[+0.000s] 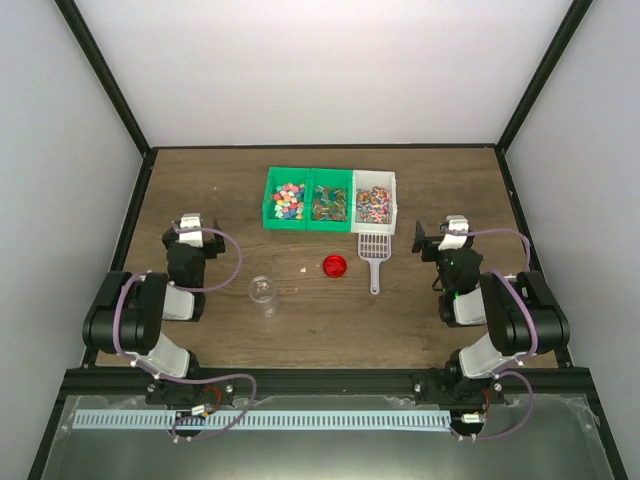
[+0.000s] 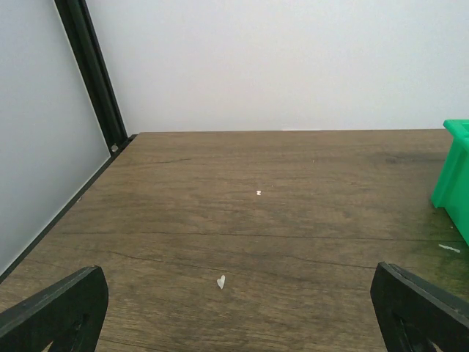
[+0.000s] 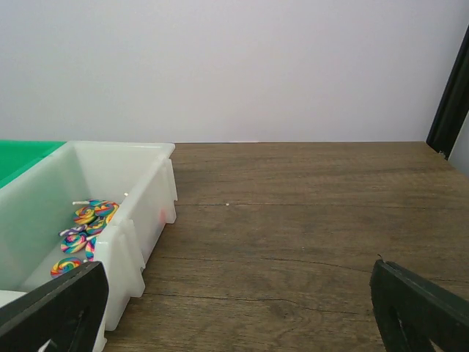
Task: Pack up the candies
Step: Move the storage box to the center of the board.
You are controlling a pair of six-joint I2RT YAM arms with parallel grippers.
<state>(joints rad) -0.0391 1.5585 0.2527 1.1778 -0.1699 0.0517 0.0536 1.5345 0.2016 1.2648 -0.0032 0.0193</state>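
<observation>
The candies (image 1: pixel 289 200), tiny sweets in mixed colours, lie in the left green bin (image 1: pixel 272 207) at the back of the table. A clear jar (image 1: pixel 262 293) stands open in front, with a round red lid (image 1: pixel 334 265) to its right. A white slotted scoop (image 1: pixel 374 255) lies beside the lid. My left gripper (image 1: pixel 190 228) is open and empty at the left, far from the jar; the left wrist view shows it (image 2: pixel 238 308) over bare wood. My right gripper (image 1: pixel 440 235) is open and empty right of the scoop; the right wrist view shows it (image 3: pixel 238 308) beside the white bin.
A middle green bin (image 1: pixel 329 203) holds brownish sweets. A white bin (image 1: pixel 390 205) holds rainbow swirl lollipops (image 3: pixel 88 220); its wall (image 3: pixel 150 213) is at the left in the right wrist view. A small pale crumb (image 2: pixel 220 281) lies on the wood. Black frame posts stand at the table's sides.
</observation>
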